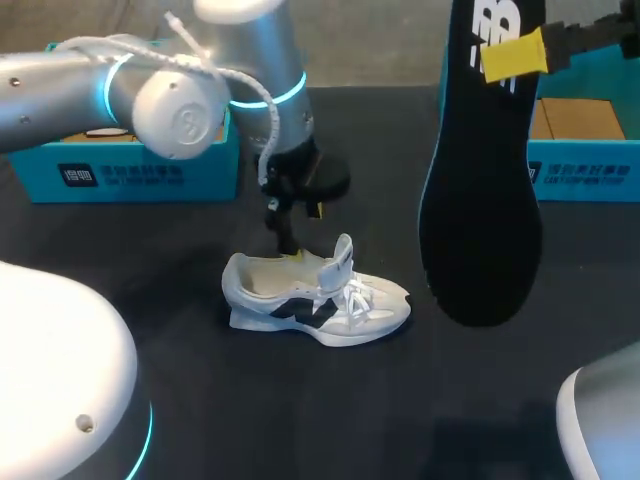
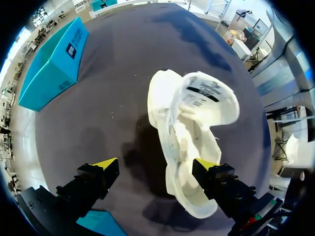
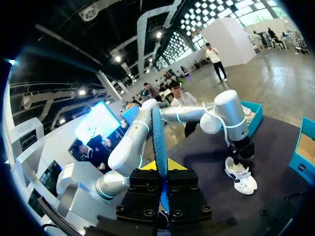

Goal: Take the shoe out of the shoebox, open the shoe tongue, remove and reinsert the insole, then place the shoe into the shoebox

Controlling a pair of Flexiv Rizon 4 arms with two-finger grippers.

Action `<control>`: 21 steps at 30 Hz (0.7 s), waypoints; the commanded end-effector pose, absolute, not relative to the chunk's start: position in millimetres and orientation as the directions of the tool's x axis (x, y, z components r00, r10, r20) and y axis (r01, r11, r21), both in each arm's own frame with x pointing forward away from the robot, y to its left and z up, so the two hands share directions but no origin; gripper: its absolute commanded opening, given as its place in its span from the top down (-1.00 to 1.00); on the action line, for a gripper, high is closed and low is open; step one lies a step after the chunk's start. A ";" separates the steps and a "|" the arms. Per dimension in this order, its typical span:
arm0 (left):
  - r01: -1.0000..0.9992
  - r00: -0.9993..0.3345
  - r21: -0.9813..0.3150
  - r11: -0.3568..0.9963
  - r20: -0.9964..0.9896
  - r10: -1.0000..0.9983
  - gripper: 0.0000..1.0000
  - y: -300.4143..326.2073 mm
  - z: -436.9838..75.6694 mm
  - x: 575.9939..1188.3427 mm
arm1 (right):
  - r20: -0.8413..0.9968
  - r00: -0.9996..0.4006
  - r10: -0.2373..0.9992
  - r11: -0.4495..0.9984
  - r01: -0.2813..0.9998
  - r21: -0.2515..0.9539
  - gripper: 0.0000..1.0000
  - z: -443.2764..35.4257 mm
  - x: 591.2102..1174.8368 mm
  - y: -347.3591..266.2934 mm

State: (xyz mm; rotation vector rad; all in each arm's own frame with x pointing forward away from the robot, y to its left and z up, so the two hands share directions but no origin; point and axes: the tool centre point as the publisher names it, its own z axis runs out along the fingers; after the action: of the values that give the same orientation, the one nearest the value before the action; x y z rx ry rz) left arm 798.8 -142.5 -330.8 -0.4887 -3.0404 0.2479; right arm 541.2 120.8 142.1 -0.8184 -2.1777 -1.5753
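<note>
**Insole held aloft, shoe on the table under the left arm**

Well behind the shoe (image 1: 318,296) and off to its left, a teal box (image 1: 140,168) sits at the back of the dark table (image 1: 130,250). The left arm (image 1: 120,85) comes across in front of that box and bends down to the shoe's opening. The left gripper (image 2: 155,164) hangs over the far side of the opening with its fingers (image 2: 106,163) spread wide. One yellow tip stands clear of the shoe over bare table. The other is at the collar's far edge, though whether it sits inside the collar or just outside cannot be told.

The shoe is white with dark side panels. It stands upright on its sole outside both boxes, toe pointing away from the left arm, and its tongue (image 1: 343,252) is pulled up. The wrist view looks straight down into its pale, open interior.

To the right of the shoe and well above it, the dark insole (image 1: 482,190) hangs lengthwise with its lower end higher than the shoe. The right gripper (image 3: 161,169) pinches its upper end, yellow tips pressed on both faces. Seen from that wrist, the insole runs edge-on between the fingers. Behind the shoe on the far right stands the open teal shoebox (image 1: 585,160), partly hidden by the insole.
</note>
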 end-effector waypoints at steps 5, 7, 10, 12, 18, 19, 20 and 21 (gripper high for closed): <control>0.295 -0.950 -0.164 0.941 0.053 0.307 -1.00 -153.5 -359.0 800.8 | 0.571 -0.779 0.258 0.228 0.624 0.747 1.00 144.5 542.7 122.4; 0.292 -0.951 -0.166 0.942 0.051 0.304 -1.00 -153.8 -363.8 798.5 | 0.571 -0.779 0.258 0.228 0.624 0.747 1.00 144.5 542.7 122.4; 0.288 -0.953 -0.167 0.943 0.044 0.299 -1.00 -153.6 -371.8 795.9 | 0.571 -0.779 0.258 0.228 0.624 0.747 1.00 144.5 542.7 122.4; 0.290 -0.953 -0.165 0.943 0.038 0.300 -1.00 -153.6 -377.7 794.2 | 0.571 -0.779 0.258 0.228 0.624 0.747 1.00 144.5 542.7 122.4; 0.296 -0.952 -0.160 0.942 0.033 0.305 -0.88 -156.5 -389.6 786.6 | 0.571 -0.779 0.258 0.228 0.624 0.747 1.00 144.5 542.7 122.4; 0.295 -0.952 -0.161 0.942 0.033 0.304 -0.74 -156.9 -390.7 785.9 | 0.571 -0.779 0.258 0.228 0.624 0.747 1.00 144.5 542.7 122.4; 0.295 -0.952 -0.162 0.942 0.033 0.304 -0.48 -156.9 -391.7 784.8 | 0.571 -0.779 0.258 0.228 0.624 0.747 1.00 144.5 542.7 122.4; 0.295 -0.952 -0.162 0.942 0.032 0.304 -0.07 -156.4 -392.5 783.7 | 0.571 -0.779 0.258 0.228 0.624 0.747 1.00 144.5 542.7 122.4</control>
State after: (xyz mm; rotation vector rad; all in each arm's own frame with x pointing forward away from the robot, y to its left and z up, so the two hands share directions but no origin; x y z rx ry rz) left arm 786.0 -155.9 -388.6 -0.4686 -3.0349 0.2385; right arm 541.2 120.8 142.1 -0.8185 -2.1777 -1.5753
